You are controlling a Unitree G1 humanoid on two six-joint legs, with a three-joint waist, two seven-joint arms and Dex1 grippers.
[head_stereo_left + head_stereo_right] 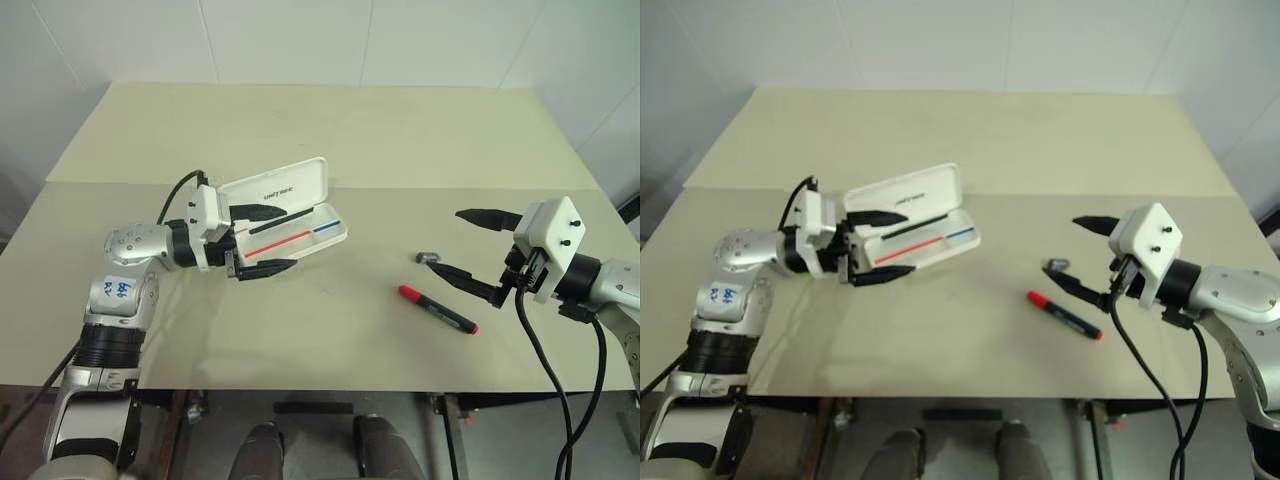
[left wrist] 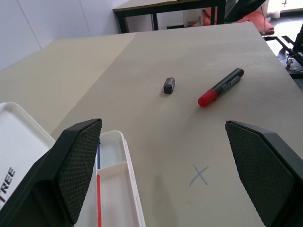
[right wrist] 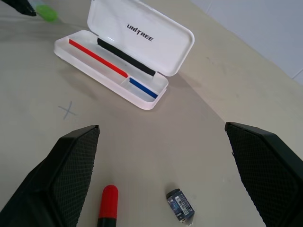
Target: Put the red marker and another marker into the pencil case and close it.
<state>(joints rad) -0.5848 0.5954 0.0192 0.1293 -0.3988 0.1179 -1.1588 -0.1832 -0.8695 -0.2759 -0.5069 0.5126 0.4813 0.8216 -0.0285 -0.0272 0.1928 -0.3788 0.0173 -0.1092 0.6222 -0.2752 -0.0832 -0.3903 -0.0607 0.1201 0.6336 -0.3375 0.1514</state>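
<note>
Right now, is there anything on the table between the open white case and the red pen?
Only a pencilled X mark on bare tabletop between the pencil case and the red marker, seen in the right wrist view.

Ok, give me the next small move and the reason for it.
Probably bring the right gripper down over the red marker and close on it. Its jaws stand open and empty close by, the marker lies loose on the table, and the pencil case is already open.

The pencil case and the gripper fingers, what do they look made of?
Pencil case: probably hard white plastic, glossy, with smooth moulded rounded corners and printed lettering. Left gripper's fingers: black, with matte cross-hatched pads, likely rubber over plastic.
</note>
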